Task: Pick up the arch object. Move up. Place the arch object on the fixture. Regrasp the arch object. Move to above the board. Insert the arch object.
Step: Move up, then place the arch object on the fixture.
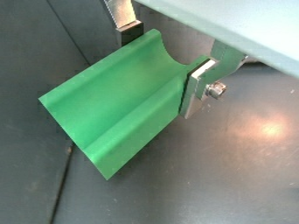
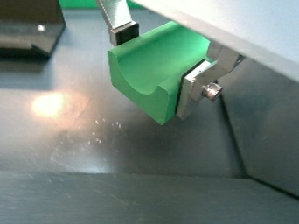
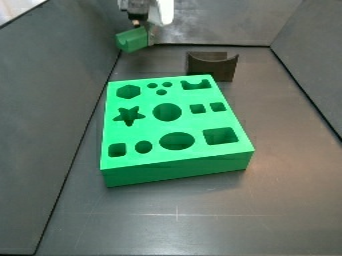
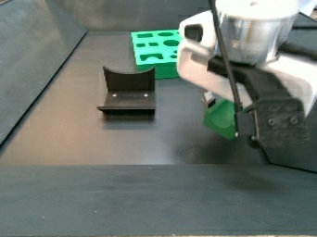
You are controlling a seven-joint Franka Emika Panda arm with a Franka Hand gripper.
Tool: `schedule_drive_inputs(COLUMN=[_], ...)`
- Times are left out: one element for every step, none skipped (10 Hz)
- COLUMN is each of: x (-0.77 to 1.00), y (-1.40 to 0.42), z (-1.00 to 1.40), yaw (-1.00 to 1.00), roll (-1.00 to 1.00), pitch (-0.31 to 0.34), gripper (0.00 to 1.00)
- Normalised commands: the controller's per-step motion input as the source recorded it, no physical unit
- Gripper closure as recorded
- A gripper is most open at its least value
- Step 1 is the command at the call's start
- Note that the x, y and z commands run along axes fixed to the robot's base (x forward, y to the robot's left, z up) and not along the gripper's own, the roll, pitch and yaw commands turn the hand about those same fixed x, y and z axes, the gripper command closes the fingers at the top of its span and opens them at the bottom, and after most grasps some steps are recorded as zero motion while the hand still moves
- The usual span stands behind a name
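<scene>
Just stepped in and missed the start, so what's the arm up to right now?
The Franka arm's gripper is shut on the arch object, a small green block with a scooped channel, its silver fingers clamping two opposite sides. In a side view the piece hangs clear of the floor near the back wall, beyond the board. The fixture stands on the dark floor with nothing on it, and the board's cutouts look unfilled.

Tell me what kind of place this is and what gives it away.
Probably a robotics test cell: a dark walled floor, a large green board with shaped cutouts, a dark scooped fixture, and a gripper whose jaws clamp a small green arch object held off the floor.
</scene>
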Motion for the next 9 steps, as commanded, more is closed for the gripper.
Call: schedule_drive_inputs(x=[-0.02, 0.00, 0.00, -0.01, -0.02, -0.02, -0.02, -0.03, -0.03], y=[0.00, 0.00, 0.00, 0.00, 0.00, -0.01, -0.01, -0.01, -0.01], z=[0.26, 1.00, 1.00, 1.00, 1.00, 1.00, 1.00, 1.00, 1.00], yaw=[-0.02, 0.00, 0.00, 0.00, 0.00, 0.00, 0.01, 0.01, 0.01], roll=[0.08, 0.00, 0.01, 0.02, 0.04, 0.06, 0.07, 0.08, 0.08], pitch=[0.101, 0.000, -0.003, 0.021, 0.040, 0.061, 0.069, 0.074, 0.076], gripper=[1.00, 1.00, 1.00, 1.00, 1.00, 1.00, 1.00, 1.00, 1.00])
